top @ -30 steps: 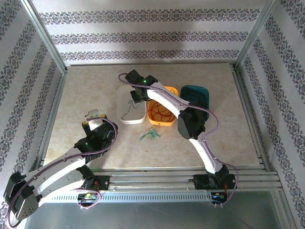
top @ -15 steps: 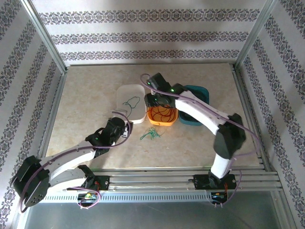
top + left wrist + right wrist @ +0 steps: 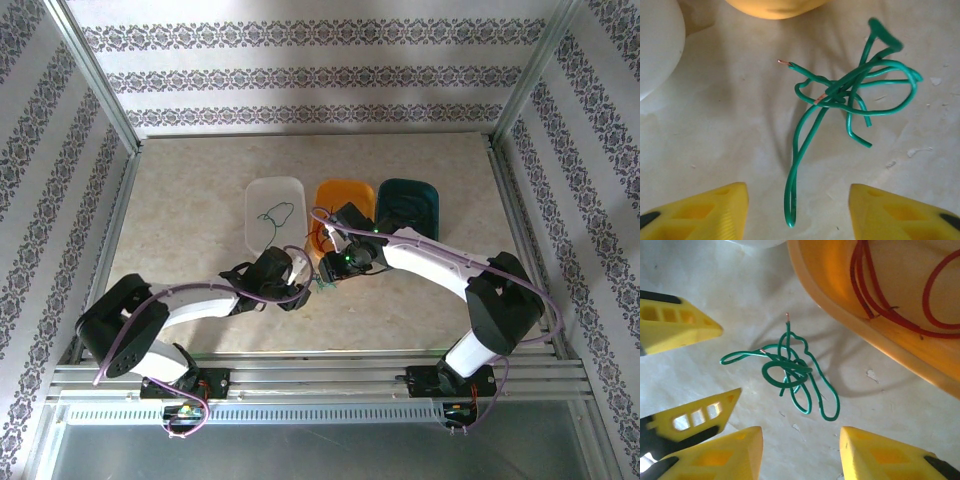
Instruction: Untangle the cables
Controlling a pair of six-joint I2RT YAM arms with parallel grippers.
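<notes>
Your arms: left arm (image 3: 200, 303) and right arm (image 3: 430, 262) wear white shells with black joint housings.
Your cables: a thin purple cable (image 3: 150, 296) loops along each arm.
Your bases: black blocks, left base (image 3: 185, 383) at 7 o'clock and right base (image 3: 450, 380) at 5 o'clock of the top view.
Your light: a green dot (image 3: 347, 262) glows on the right wrist.
Your left gripper (image 3: 797, 215): yellow wedge fingers (image 3: 705, 215) with shallow triangular recesses and black outer corners.
Your right gripper (image 3: 800, 455): the same yellow wedges, black trim at 5 o'clock.
</notes>
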